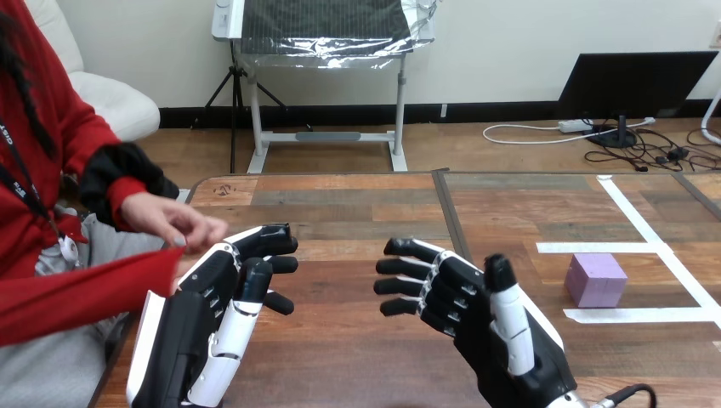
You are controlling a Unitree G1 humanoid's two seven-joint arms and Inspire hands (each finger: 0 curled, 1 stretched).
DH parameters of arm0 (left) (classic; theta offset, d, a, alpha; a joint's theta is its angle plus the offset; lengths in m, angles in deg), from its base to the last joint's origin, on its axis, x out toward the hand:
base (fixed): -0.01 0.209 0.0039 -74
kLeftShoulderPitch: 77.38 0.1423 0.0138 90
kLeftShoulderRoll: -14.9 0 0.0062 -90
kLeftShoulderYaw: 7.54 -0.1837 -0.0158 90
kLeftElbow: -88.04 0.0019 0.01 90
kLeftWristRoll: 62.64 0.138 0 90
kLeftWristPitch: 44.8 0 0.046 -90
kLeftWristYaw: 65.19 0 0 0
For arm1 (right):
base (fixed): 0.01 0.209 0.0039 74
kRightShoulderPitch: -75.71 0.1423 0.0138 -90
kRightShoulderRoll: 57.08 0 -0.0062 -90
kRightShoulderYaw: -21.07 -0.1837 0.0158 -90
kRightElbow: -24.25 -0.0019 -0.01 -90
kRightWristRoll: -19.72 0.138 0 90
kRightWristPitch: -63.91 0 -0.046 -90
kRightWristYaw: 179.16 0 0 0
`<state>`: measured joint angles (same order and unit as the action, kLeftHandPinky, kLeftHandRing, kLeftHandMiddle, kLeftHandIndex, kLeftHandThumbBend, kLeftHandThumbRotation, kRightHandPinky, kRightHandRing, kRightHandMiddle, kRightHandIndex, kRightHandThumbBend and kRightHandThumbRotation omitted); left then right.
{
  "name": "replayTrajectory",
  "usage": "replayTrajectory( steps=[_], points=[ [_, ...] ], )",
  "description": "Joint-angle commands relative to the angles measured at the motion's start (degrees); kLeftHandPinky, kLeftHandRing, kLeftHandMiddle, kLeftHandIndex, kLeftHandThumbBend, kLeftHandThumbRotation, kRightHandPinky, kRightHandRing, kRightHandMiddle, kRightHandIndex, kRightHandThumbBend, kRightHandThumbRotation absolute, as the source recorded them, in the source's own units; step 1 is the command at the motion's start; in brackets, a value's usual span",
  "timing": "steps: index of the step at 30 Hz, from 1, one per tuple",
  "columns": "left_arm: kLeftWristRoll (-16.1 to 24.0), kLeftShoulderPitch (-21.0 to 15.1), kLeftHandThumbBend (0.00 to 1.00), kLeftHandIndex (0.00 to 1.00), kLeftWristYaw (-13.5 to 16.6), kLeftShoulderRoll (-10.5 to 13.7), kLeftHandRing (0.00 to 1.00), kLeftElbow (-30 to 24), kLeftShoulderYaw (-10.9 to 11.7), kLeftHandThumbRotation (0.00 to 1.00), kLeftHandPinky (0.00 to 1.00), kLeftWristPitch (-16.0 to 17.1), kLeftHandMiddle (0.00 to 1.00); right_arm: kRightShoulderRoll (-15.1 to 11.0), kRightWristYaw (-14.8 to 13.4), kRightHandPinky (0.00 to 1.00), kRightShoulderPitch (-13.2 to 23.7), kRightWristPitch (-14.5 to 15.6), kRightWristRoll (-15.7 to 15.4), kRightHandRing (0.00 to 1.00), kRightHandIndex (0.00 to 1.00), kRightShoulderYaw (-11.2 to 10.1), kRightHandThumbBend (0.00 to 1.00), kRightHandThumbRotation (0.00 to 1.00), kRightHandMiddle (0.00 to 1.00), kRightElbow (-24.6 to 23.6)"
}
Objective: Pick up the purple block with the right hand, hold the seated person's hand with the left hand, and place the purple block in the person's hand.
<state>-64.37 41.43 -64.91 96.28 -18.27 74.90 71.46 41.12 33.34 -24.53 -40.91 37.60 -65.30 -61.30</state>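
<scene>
The purple block (597, 279) sits near the counter's (357, 204) right edge, looking light, stiff and flat-sided, best pinched across two opposite faces, while the right hand (463, 297) and left hand (225, 289) hover with fingers (400, 287) loosely spread, holding nothing

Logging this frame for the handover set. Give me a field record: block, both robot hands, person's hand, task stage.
block: purple block on the table, at the view's right, between white tape lines, nothing touching it
right hand: open, empty, over the table, left of the block and apart from it
left hand: open, holding nothing, near the table's left edge
person's hand: just above the left hand's knuckles; cannot tell if they touch; not held
task stage: block not yet picked up
</scene>
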Motion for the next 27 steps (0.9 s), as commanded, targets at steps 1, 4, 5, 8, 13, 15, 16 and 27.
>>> replayTrajectory(
  steps=[1,4,5,8,13,15,16,27],
  points=[
    [-0.55,-2.08,0.53,0.70,0.04,-1.73,0.70,-0.30,1.33,0.83,0.49,1.42,0.72,-1.44,-0.50,0.69,2.95,-3.65,-2.38,0.75,0.78,-1.65,0.72,0.98,0.76,1.02],
    [-0.55,-1.96,0.53,0.70,0.07,-1.73,0.70,-0.41,1.39,0.83,0.49,1.40,0.72,-1.69,-2.21,0.66,3.35,-7.66,-5.91,0.73,0.77,-1.93,0.71,0.94,0.75,2.65],
    [-0.51,-1.90,0.53,0.70,0.12,-1.74,0.70,-0.46,1.44,0.83,0.49,1.37,0.72,-1.75,-3.12,0.66,3.59,-9.33,-7.36,0.73,0.76,-2.07,0.71,0.93,0.74,3.48],
    [-0.35,-1.73,0.53,0.70,0.21,-1.79,0.70,-0.38,1.56,0.83,0.49,1.51,0.72,-1.72,-4.56,0.64,4.20,-13.45,-9.59,0.72,0.75,-2.31,0.72,0.89,0.74,5.70],
    [-0.66,-1.60,0.55,0.70,0.00,-1.70,0.71,0.26,1.96,0.83,0.49,2.04,0.73,-1.36,-4.96,0.62,5.47,-20.00,-10.61,0.70,0.75,-2.44,0.67,0.72,0.73,9.66],
    [-0.70,-1.52,0.55,0.70,0.13,-1.87,0.71,0.36,2.07,0.83,0.50,1.95,0.73,-0.75,-5.18,0.62,5.97,-22.20,-10.35,0.70,0.75,-2.62,0.67,0.66,0.73,11.46],
    [-0.70,-1.49,0.55,0.70,0.16,-1.93,0.71,0.38,2.11,0.83,0.50,1.93,0.73,-0.58,-5.27,0.62,6.15,-22.94,-10.28,0.70,0.75,-2.65,0.67,0.64,0.73,12.09],
    [-0.36,-1.39,0.51,0.71,0.74,-2.39,0.72,0.79,2.61,0.82,0.52,1.85,0.74,2.14,-7.42,0.63,7.12,-20.43,-6.57,0.71,0.75,-2.82,0.70,0.72,0.74,13.35]
  ],
)
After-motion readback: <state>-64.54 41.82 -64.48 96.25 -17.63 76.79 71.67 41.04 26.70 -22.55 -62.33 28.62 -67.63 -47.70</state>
